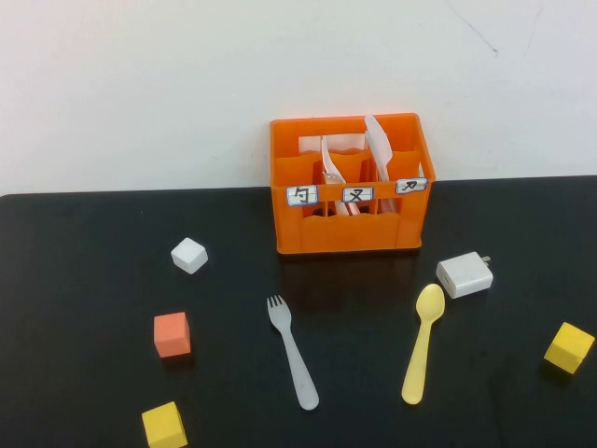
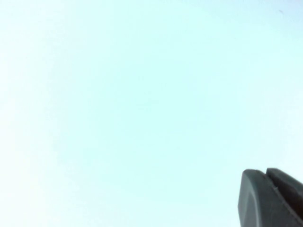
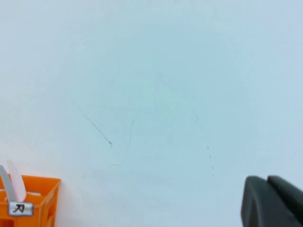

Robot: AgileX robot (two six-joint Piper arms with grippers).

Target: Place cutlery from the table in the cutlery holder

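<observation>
Lying before cutlery holder (image 1: 350,233), fork (image 1: 292,351), spoon (image 1: 423,342); left end effector (image 2: 266,176), right end effector (image 3: 267,182) closed, raised, empty

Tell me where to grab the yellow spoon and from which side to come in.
Grip the spoon mid-handle from straight above, jaws across its narrow width. It lies flat on the table, bowl toward the holder. Right gripper seems nearer; both it and left gripper are shut.
</observation>
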